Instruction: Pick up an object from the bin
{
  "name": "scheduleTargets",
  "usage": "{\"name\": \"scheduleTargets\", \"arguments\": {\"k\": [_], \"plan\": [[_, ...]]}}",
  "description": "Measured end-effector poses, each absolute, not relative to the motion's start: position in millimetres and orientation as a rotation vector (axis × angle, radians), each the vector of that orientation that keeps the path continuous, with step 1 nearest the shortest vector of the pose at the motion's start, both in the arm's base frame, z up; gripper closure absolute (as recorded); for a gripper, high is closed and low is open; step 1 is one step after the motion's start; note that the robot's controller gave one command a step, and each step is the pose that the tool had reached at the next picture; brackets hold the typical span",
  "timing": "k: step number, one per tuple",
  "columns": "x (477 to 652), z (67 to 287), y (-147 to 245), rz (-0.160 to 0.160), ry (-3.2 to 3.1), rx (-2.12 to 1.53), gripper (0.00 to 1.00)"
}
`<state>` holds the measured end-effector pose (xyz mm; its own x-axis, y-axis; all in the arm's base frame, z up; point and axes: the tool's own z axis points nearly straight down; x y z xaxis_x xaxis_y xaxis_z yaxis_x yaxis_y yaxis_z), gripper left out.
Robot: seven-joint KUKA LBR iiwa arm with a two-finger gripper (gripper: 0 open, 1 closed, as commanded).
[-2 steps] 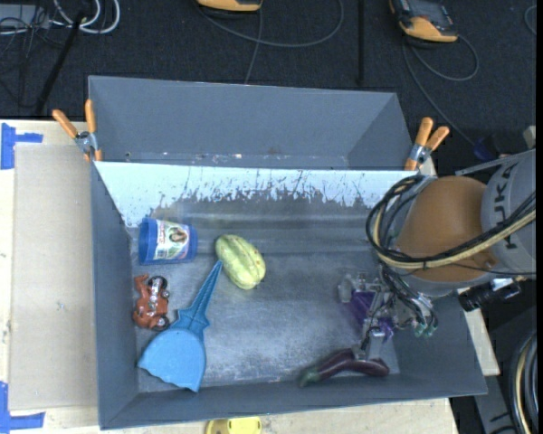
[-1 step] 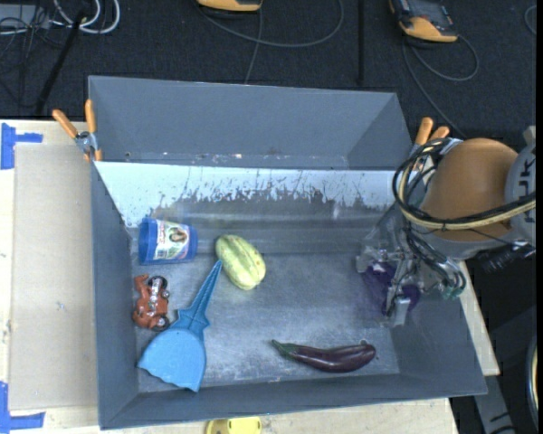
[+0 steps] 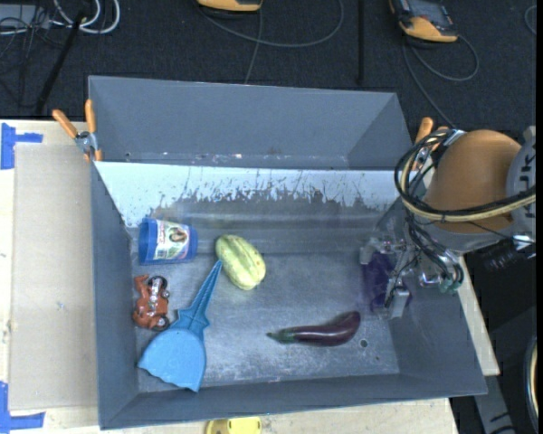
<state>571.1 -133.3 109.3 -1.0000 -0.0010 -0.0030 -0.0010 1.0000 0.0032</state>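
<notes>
- Grey metal bin fills the middle of the frame and holds six small loose things, well spread out. None looks lifted, so I judge the pick to be at the reaching-in step.
- Orange-capped arm comes in from the right edge. Its gripper sits low at the bin's right side. I cannot tell whether the jaws are open or closed.
- Blue brush lies at lower left, with its handle pointing up and right.
- Dark purple aubergine lies flat, lower right of centre, near the gripper but apart from it.
- Pale yellow-green squash lies at centre, just beside the brush's handle tip.
- Blue can lies on its side at upper left of the bin floor.
- Red toy lies just below the can.
- Purple piece is against the gripper's left side and is the likeliest target. I cannot tell whether it is gripped. The next move calls for a sure grip on it, then a straight lift clear of the right wall.
</notes>
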Motion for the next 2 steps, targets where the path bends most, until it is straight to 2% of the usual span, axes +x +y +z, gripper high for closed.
{"name": "scheduleTargets", "arguments": {"k": [1,2], "plan": [[569.5,74.3,-130.5,0.017,3.127,0.17,0.0],[560.5,75.1,-118.1,0.009,3.131,0.172,1.0]]}}
